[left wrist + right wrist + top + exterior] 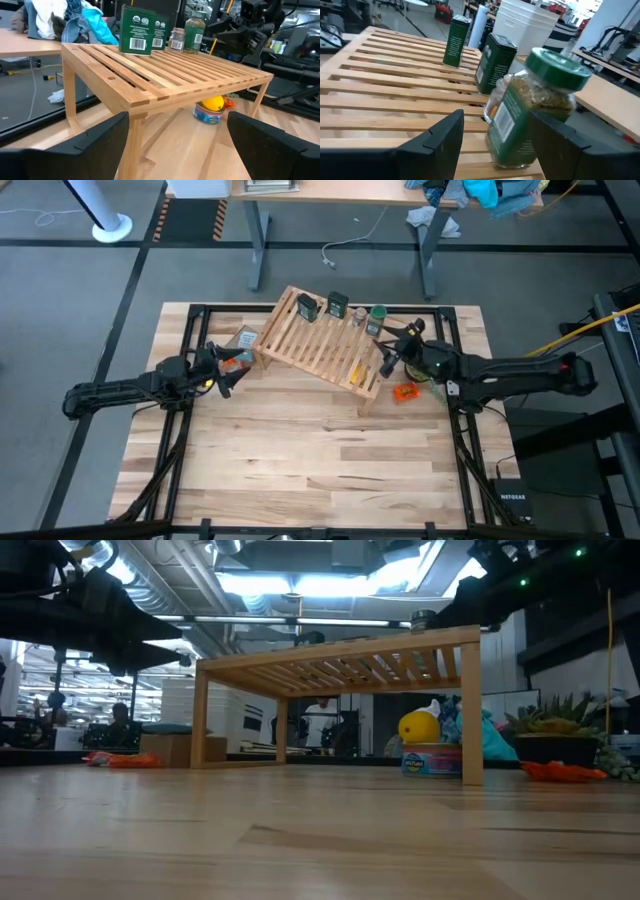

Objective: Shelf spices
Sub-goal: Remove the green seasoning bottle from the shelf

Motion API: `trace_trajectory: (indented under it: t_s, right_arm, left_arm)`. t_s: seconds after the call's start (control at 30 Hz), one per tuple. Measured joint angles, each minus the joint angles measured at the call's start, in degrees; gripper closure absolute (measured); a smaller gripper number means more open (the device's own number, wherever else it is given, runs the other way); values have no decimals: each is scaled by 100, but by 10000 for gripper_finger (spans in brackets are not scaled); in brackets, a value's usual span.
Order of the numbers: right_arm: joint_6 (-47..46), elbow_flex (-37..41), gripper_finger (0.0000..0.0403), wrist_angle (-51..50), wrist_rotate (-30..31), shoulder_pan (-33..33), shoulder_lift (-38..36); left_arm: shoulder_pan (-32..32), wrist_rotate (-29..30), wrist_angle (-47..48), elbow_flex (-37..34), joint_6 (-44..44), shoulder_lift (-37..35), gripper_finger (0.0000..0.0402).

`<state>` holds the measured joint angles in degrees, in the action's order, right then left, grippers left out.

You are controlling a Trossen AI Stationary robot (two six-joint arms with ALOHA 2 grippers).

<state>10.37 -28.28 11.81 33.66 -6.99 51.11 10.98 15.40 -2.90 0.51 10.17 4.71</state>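
All four spices stand in a row on the shelf (322, 340), and the green-lidded jar (530, 112) sits upright at the part-open fingers of the right hand (495, 145). The left hand (175, 145), fingers apart and empty, hovers off the shelf's opposite end, well away from the two dark tins (142, 31).

Wooden bench (300, 470) carries the slatted shelf (320, 345), tilted in plan. On shelf's far edge: two dark square jars (307, 306) (338, 305), tiny clear jar (358, 315), green-lidded jar (377, 318). On bench: cardboard box (243, 339), orange pieces (405, 391), small can (432, 760) under shelf.
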Motion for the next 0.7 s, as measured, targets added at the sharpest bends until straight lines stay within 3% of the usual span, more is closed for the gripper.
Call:
trace_trajectory:
  t_s: [0.23, 0.53, 0.7]
  right_arm:
    - [43, -329, 180, -819, 1219, 134, -2]
    - [44, -532, 180, -850, 1202, 128, -2]
    - [-104, -597, 180, -845, 745, -134, -2]
  left_arm:
    - [0, 0, 1, 0, 25, 0, 71]
    - [0, 0, 2, 0, 30, 0, 71]
    - [0, 0, 3, 0, -11, 0, 71]
